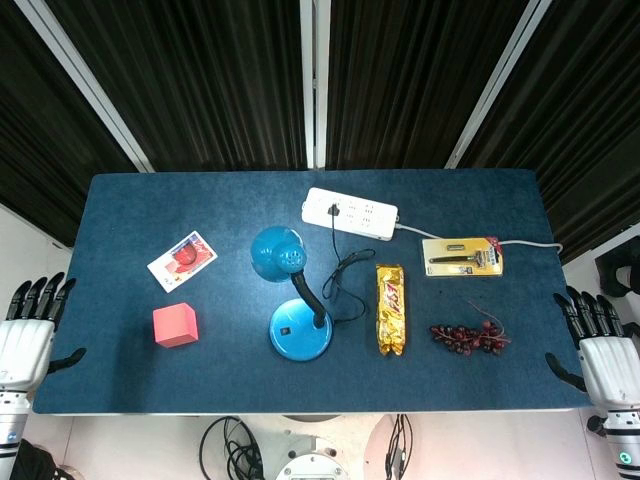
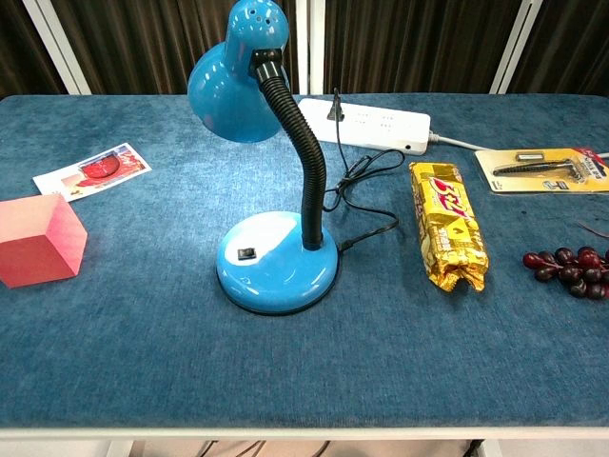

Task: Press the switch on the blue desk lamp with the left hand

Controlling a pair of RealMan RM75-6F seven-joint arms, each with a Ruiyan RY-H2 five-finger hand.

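The blue desk lamp [image 1: 298, 325] stands near the table's front middle, with a round base [image 2: 276, 262], a black gooseneck and a blue shade [image 2: 233, 81] tilted to the left. A small black switch [image 2: 247, 253] sits on the left part of the base. My left hand [image 1: 30, 330] hangs off the table's left edge, fingers extended and apart, holding nothing, far from the lamp. My right hand [image 1: 600, 345] is off the right edge, likewise open and empty. Neither hand shows in the chest view.
A pink cube [image 1: 175, 325] and a picture card [image 1: 182, 260] lie left of the lamp. A white power strip [image 1: 350, 212] with the lamp's black cord sits behind it. To the right lie a yellow snack pack [image 1: 390, 308], dark grapes [image 1: 468, 337] and a packaged tool [image 1: 462, 256].
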